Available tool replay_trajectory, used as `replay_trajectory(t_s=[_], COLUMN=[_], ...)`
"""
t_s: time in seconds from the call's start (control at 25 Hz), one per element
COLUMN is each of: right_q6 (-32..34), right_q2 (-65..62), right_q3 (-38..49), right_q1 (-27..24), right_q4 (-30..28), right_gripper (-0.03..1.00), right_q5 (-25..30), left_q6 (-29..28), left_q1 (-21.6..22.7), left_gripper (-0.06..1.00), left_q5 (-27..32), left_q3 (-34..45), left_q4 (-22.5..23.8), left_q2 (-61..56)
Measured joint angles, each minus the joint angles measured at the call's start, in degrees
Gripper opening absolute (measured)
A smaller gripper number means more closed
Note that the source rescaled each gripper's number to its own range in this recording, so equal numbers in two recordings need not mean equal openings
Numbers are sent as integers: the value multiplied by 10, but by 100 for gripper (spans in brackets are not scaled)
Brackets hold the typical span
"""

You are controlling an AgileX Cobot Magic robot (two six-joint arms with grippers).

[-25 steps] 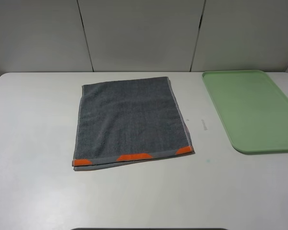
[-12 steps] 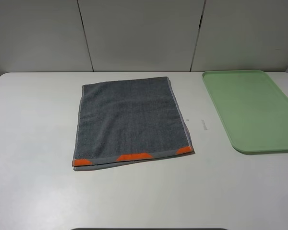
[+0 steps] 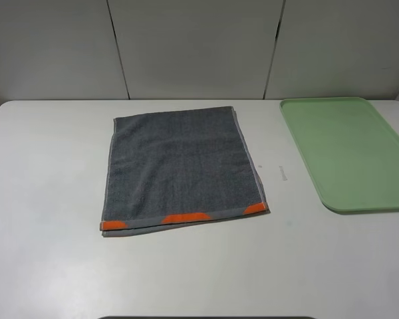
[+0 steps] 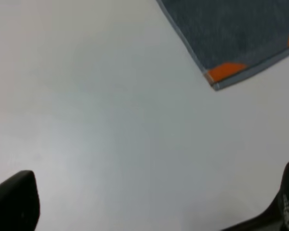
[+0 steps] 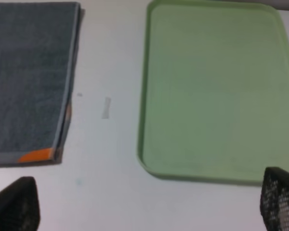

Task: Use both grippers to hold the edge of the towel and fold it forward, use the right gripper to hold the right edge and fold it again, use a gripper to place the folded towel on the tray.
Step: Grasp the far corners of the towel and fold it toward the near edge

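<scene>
Towel: dark grey, lying flat in the middle of the white tabletop, slightly skewed. Its near border carries orange half-oval marks, and a second grey layer peeks out just beneath it. The pale right hem runs from far to near.

Tray: pale green with a low rim, on the right side of the tabletop. It is apart from the towel, with a strip of bare tabletop between them. A small pale scuff sits in that strip.

Left gripper: spread wide, holding nothing. Only the black fingertips show at the frame corners. It hangs over bare tabletop to the near left of the towel's near-left corner, clear of the cloth.

Right gripper: also spread wide and empty, fingertips far apart. It sits on the near side of the gap between the towel's near-right corner and the tray's near-left corner, touching neither.

Neither gripper appears in the high view.
</scene>
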Motion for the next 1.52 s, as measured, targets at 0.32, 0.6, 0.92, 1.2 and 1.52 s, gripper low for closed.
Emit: replay_trajectory(t_s=[0.32,0.6,0.92,1.2,1.52], right_q6=[-58,-114,-174,-179,-181], right_q2=[121,236,344,453,580], right_q3=[0,0,-16,-93,-131], right_q1=[81,172,270,351,411], right_q4=[14,14,10,-71,-125], right_gripper=[100,100,100,100,100], right_q5=[-35,-82,-103,-104,-123], left_q6=[89,118,165,198,226], left_q1=[-37,-115,-167,-203,-229], left_gripper=[99,98,98,97,97], left_q5=[-12,-19,-21,-33,-40], left_q3=[-49,-69,-69,-69,-69], left_q4=[10,29,42,55,95], left_q2=[142,210,294,358,433])
